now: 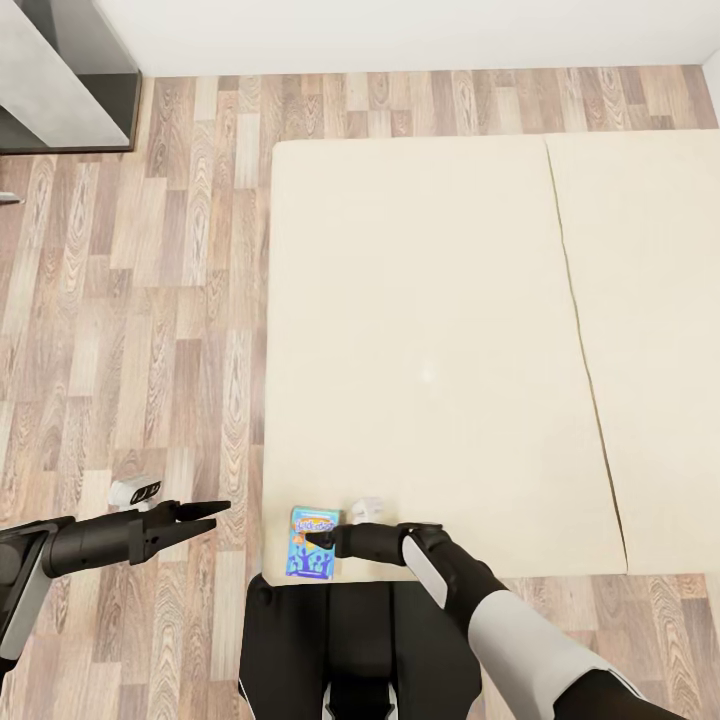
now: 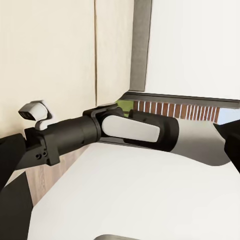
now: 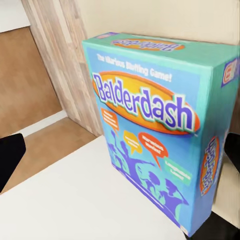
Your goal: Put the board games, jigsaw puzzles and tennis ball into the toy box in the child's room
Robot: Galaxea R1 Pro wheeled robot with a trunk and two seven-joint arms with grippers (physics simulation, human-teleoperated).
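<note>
- Head view: the robot is standing at the near edge of the bed (image 1: 430,330), a large cream surface divided by one seam, over a wood plank floor (image 1: 150,330). A small blue board game (image 1: 311,543) is lying flat at the bed's near left corner. The right gripper (image 1: 318,541) is reaching across to it, its dark tip over the box's top face; whether the fingers are closed on the box cannot be told from here. The left gripper (image 1: 213,516) is hovering over the floor beside the bed, fingers spread apart and holding nothing, probably kept clear of the other arm. A corner of the grey table (image 1: 60,80) is showing at the far left.
- Left wrist view: this camera is looking sideways at the right forearm (image 2: 125,131), stretched out in front of the cream bed, with the robot's white body below.
- Right wrist view: the box is filling the middle, its teal lid reading "Balderdash". Dark fingertips (image 3: 10,157) are sitting at either side of it, spread wide. They seem to be bracketing the box for a grasp, though contact cannot be confirmed.
</note>
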